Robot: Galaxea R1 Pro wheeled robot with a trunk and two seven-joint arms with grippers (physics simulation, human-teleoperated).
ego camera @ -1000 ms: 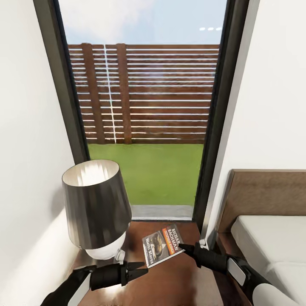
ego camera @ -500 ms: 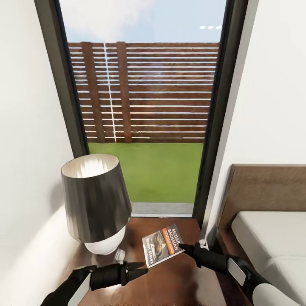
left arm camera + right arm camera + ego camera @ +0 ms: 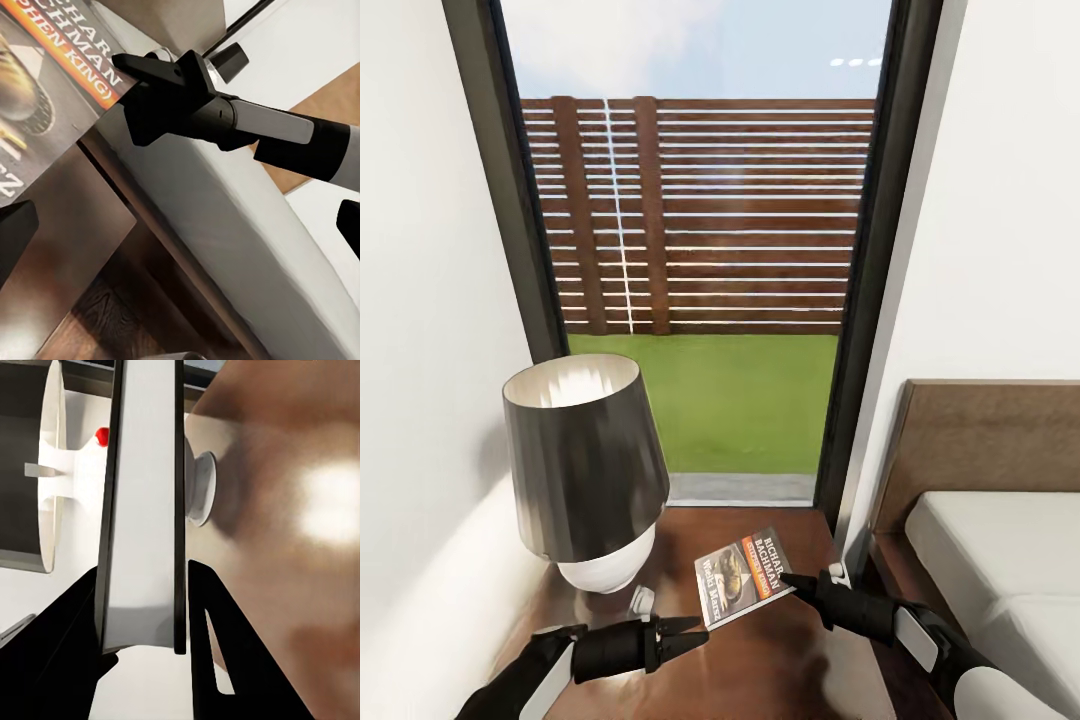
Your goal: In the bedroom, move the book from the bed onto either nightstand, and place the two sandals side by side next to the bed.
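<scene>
- While the right pincer (image 3: 788, 580) pinches the book (image 3: 743, 576) at its edge, the book hangs tilted over the nightstand (image 3: 780, 655), near its middle, cover facing up; whether its lower edge touches the wood I cannot tell.
- From the right wrist, the book (image 3: 142, 510) is seen edge-on, with 1 dark finger on each side pressing it.
- Just beside the book's other corner, the left pincer (image 3: 695, 632) hovers over the wood, and its tips look wide apart with nothing between them, though I cannot tell for sure.
- A lamp (image 3: 585, 475) with a dark shade stands at the left of the nightstand, close to the book, so there is little room on that side.
- To the right lies the bed (image 3: 1000, 560), its white mattress bare in the part that shows.
- As I judge it, the book part is nearly done: it is off the bed but not yet let go.
- Lining up the 2 sandals by the bed looks wholly left to do.
</scene>
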